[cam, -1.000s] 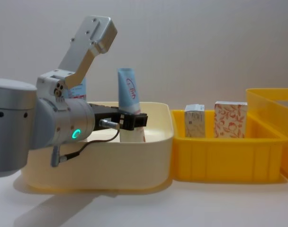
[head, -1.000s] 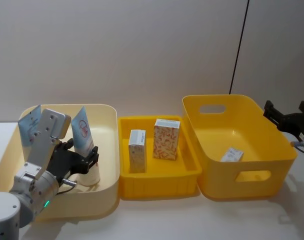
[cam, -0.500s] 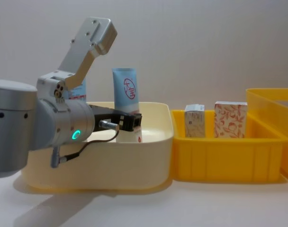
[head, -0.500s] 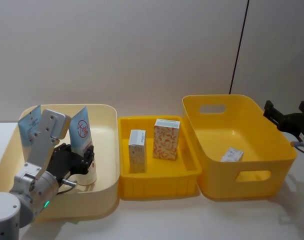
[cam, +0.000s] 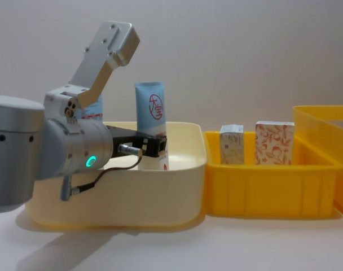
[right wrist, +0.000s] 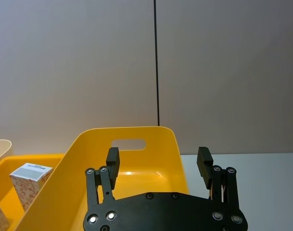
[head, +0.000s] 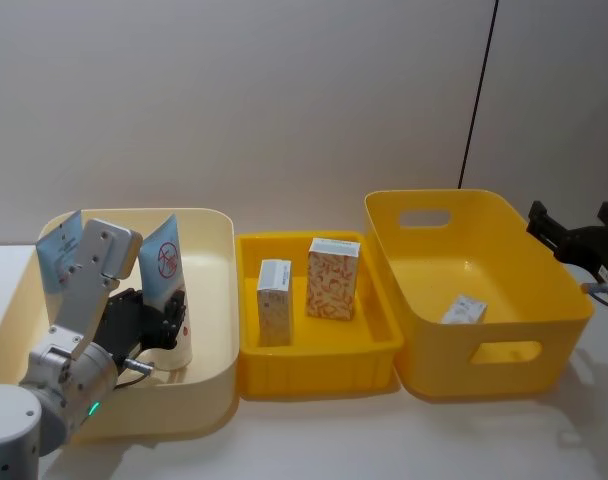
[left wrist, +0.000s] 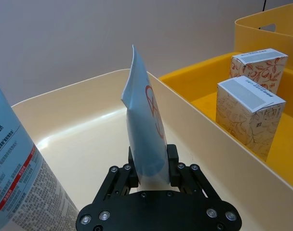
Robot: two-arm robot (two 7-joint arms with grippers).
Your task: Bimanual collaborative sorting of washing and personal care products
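Head view: bin [head: 424, 362], seemingly 1 carton [head: 464, 309]

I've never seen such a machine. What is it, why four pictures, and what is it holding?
It is a robot with two arms, each ending in a gripper. One picture looks down from its head, one across from its chest, one from a camera on each wrist. Before it stand a cream bin, a shallow yellow tray and a deep yellow bin. The left gripper is shut on an upright blue tube in the cream bin, beside a second tube. A white carton and a floral carton stand in the tray; a small carton lies in the deep bin. The right gripper hangs open beside that bin.
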